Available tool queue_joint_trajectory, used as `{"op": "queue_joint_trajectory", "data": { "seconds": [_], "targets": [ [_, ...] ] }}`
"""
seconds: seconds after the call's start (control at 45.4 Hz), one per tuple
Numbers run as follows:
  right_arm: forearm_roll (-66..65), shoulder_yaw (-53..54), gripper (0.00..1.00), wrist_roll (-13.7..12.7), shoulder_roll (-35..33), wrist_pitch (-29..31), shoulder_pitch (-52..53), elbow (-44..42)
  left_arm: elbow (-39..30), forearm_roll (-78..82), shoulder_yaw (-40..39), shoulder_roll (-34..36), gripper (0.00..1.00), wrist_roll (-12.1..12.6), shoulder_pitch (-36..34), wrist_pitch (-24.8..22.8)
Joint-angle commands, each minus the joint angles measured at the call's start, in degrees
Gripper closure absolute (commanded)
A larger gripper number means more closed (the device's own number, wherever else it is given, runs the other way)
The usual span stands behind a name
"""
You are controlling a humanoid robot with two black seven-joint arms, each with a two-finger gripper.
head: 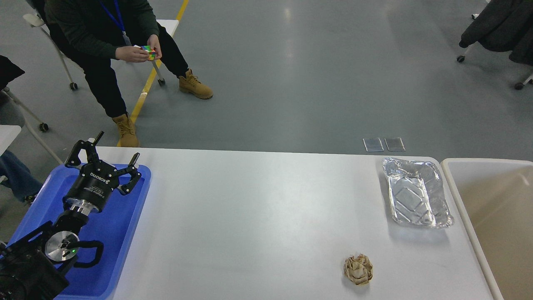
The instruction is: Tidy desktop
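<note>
**Left pincer spread wide above the tray**

Left gripper (109, 163) hangs released, fingers splayed and empty, over the shallow blue plastic tray (120, 233) at the left end of the large white rectangular desktop (250, 216). Rightward lie a crumpled brown paper ball (358, 269) and a crinkled silver foil container (416, 192), just beside the beige rectangular bin (491, 216). The right gripper is out of sight. Best to take the ball from above, squeezing gently.
</note>
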Motion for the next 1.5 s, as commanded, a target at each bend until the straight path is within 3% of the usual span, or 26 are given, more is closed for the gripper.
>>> {"op": "queue_joint_trajectory", "data": {
  "seconds": [0.0, 0.176, 0.352, 0.617, 0.793, 1.101, 1.476],
  "targets": [
    [-3.1, -1.5, 0.01, 0.0, -6.6, 1.1, 9.2, 8.1, 0.0, 0.0, 0.0, 0.0, 0.01, 0.0, 0.0, 0.0],
    [-10.3, -6.7, 0.01, 0.0, -9.5, 4.7, 22.6, 15.1, 0.0, 0.0, 0.0, 0.0, 0.01, 0.0, 0.0, 0.0],
    [-10.7, -18.9, 0.01, -0.2, -8.2, 7.4, 37.0, 19.8, 0.0, 0.1, 0.0, 0.0, 0.01, 0.0, 0.0, 0.0],
    [-9.9, -35.8, 0.01, -0.2, 4.6, 9.1, 52.1, 25.6, 0.0, 0.0, 0.0, 0.0, 0.01, 0.0, 0.0, 0.0],
    [-9.9, -37.8, 0.00, -0.2, 11.3, 13.3, 58.3, 28.0, 0.0, 0.0, 0.0, 0.0, 0.01, 0.0, 0.0, 0.0],
    [-10.8, -38.2, 0.00, -0.1, 18.3, 25.7, 63.2, 28.9, 0.0, 0.0, -0.1, 0.0, 0.01, 0.0, 0.1, 0.0],
    [-10.6, -37.7, 0.00, -0.2, 19.3, 33.8, 68.3, 46.1, 0.0, 0.0, -0.2, 0.0, 0.01, 0.0, 0.1, 0.0]
  ]
}}
